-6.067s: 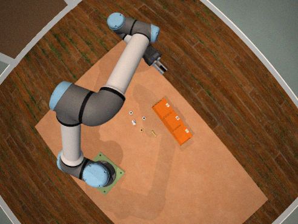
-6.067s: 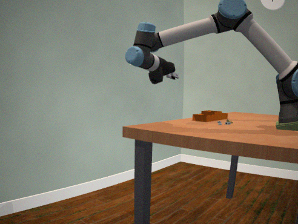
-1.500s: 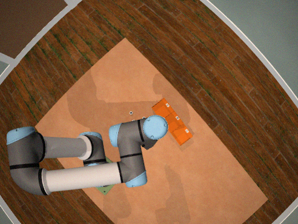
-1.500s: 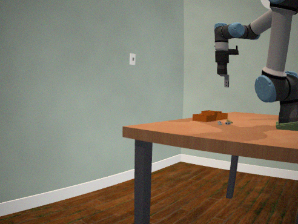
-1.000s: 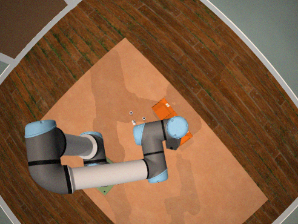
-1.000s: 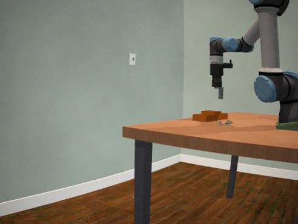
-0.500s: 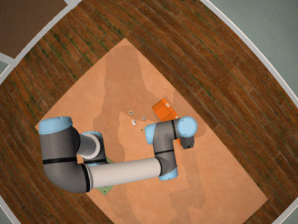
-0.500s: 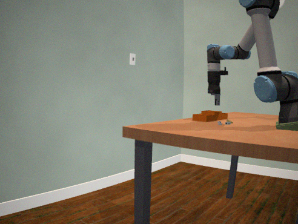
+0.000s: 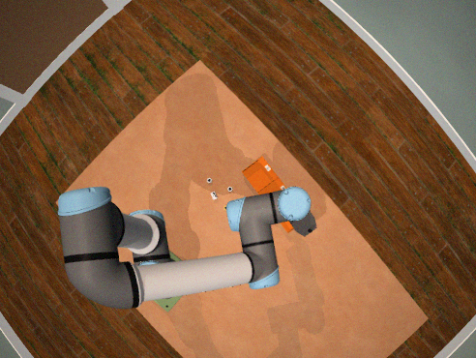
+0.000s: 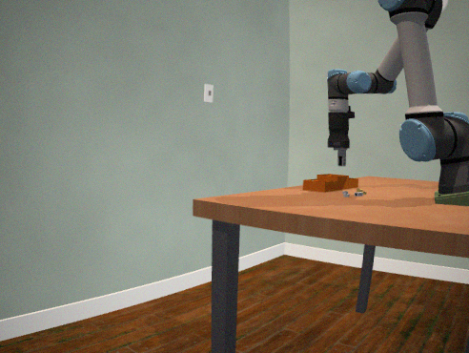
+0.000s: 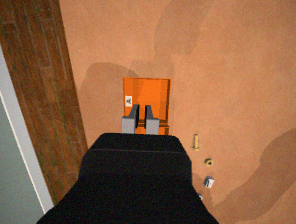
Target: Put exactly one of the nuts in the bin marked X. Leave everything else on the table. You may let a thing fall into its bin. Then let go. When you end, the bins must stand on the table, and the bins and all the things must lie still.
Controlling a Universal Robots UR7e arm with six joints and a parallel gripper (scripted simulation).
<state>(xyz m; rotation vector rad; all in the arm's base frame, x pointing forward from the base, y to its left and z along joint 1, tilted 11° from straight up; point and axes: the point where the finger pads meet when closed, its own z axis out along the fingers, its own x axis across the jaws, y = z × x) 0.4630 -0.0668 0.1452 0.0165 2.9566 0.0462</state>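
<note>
Hand (image 9: 306,225) (image 10: 341,157) (image 11: 142,112) poised above orange bins (image 9: 261,178) (image 10: 329,184) (image 11: 147,79), presumably for placing; fingers slightly parted, apparently released, nothing discernible between.

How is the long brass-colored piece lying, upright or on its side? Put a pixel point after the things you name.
On its side: the wrist view, looking down, shows the long brass-colored piece (image 11: 196,142) stretched out lengthwise, not end-on.

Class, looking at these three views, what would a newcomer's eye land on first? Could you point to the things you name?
Probably the big grey-and-blue arm (image 9: 193,278) (image 10: 417,62), sprawling across the top view and reaching in from the right in the exterior view. Next, the bright orange bins (image 9: 261,175) (image 10: 321,184) (image 11: 159,92), standing on the paler table (image 9: 145,145) (image 10: 267,212) (image 11: 225,60), under the arm's downward-pointing jaws in the exterior view.
</note>
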